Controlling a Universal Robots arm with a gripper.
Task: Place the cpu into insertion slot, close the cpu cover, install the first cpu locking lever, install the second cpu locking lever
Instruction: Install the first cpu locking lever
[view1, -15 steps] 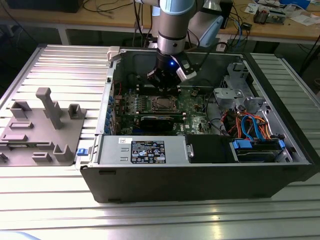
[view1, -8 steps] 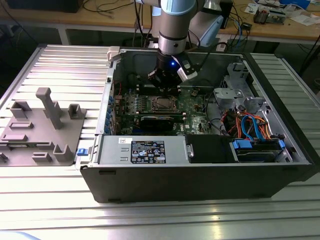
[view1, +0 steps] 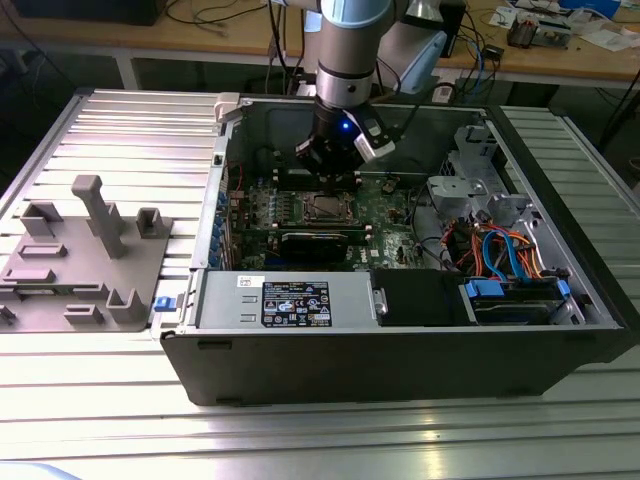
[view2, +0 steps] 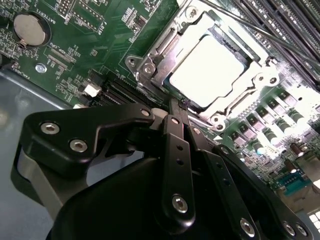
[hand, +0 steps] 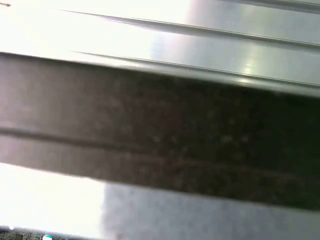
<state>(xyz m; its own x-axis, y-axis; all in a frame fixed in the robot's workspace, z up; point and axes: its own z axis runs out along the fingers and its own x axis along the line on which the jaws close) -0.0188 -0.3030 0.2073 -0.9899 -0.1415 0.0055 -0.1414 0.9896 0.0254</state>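
Just beyond the gripper (view2: 179, 107), the cpu (view2: 210, 70).

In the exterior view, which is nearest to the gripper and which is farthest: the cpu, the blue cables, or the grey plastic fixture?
1. The cpu: in its socket just below the gripper.
2. The blue cables: inside the case, toward the exterior view's right.
3. The grey plastic fixture: outside the case, far on the exterior view's left.

A ribbed silver aluminium table (view1: 90, 420) spans the foreground; a cluttered light wooden workbench (view1: 200, 40) at 12 o'clock.
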